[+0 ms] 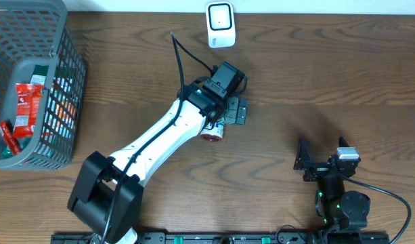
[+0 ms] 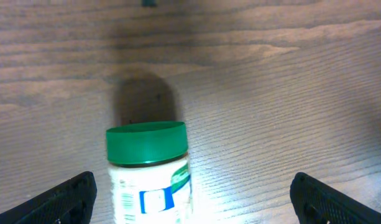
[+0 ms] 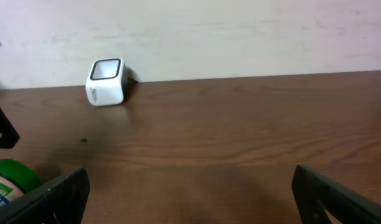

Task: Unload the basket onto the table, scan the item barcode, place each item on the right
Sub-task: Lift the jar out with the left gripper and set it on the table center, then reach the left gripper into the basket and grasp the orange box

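1. Overhead view: the white-and-black left arm [image 1: 160, 135] reaches diagonally across the brown wooden counter [image 1: 315, 74] towards its middle, and its wrist covers most of the task item.
2. Only a small white and red part of that item shows just beside the arm's tip, so this view does not make clear what it is.
3. Left wrist view: the item is a white-labelled plastic jar with a green screw lid [image 2: 150, 171], resting on the counter between the two dark fingers [image 2: 66, 199].
4. The left jaws are spread wide. One finger sits at each lower corner of the frame, and a gap shows between each one and the jar, so nothing is gripped.
5. The jar lies on its side.
6. The small white cube-shaped barcode scanner with a dark window [image 1: 221, 25] sits at the far edge of the counter, well apart from the jar.
7. The right arm [image 1: 336, 183] is near the front right of the counter. The right jaws are also wide apart and hold nothing.
8. The right wrist view shows the scanner [image 3: 106, 82] against the wall and the jar's green lid [image 3: 13, 174] low on the left.
9. A grey mesh basket [image 1: 65, 102] holding red packets [image 1: 28, 102] stands at the far left.
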Robot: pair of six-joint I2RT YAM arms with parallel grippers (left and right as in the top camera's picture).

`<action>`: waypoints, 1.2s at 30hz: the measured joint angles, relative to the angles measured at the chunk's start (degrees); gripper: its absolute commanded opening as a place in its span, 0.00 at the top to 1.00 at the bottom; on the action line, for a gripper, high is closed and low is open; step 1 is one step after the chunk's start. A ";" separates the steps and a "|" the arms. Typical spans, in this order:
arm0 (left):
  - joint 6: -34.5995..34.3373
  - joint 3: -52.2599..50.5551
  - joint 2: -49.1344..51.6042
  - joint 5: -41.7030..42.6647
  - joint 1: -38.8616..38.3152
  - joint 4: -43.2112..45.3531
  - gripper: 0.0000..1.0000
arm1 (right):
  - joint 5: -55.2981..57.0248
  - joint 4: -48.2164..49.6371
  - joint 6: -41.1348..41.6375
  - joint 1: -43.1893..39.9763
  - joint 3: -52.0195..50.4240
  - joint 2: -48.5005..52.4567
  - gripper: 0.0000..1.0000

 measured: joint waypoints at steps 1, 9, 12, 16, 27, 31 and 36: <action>0.42 0.00 -0.46 -0.72 0.00 -0.02 0.01 | 0.02 0.00 0.00 0.00 0.00 0.00 0.01; 0.72 0.24 -6.80 -6.45 2.08 -4.35 0.00 | 0.02 0.00 0.00 0.00 0.00 0.00 0.01; 0.70 0.26 -6.80 -4.48 4.96 -8.83 0.00 | 0.00 0.00 0.00 0.00 0.00 0.00 0.01; 0.72 0.26 -6.80 -3.13 6.51 -12.46 0.02 | 0.00 -0.02 0.00 0.00 0.00 0.00 0.01; 3.54 25.59 -6.23 -3.54 18.08 -36.87 0.02 | 0.00 -0.04 0.00 0.00 0.00 0.00 0.01; 3.96 37.75 -6.82 -7.41 30.12 -39.60 0.02 | 0.02 -0.02 0.00 0.00 0.00 0.00 0.01; 3.98 39.74 -7.02 -9.75 47.50 -40.04 0.01 | 0.02 0.00 0.00 0.00 0.00 0.00 0.01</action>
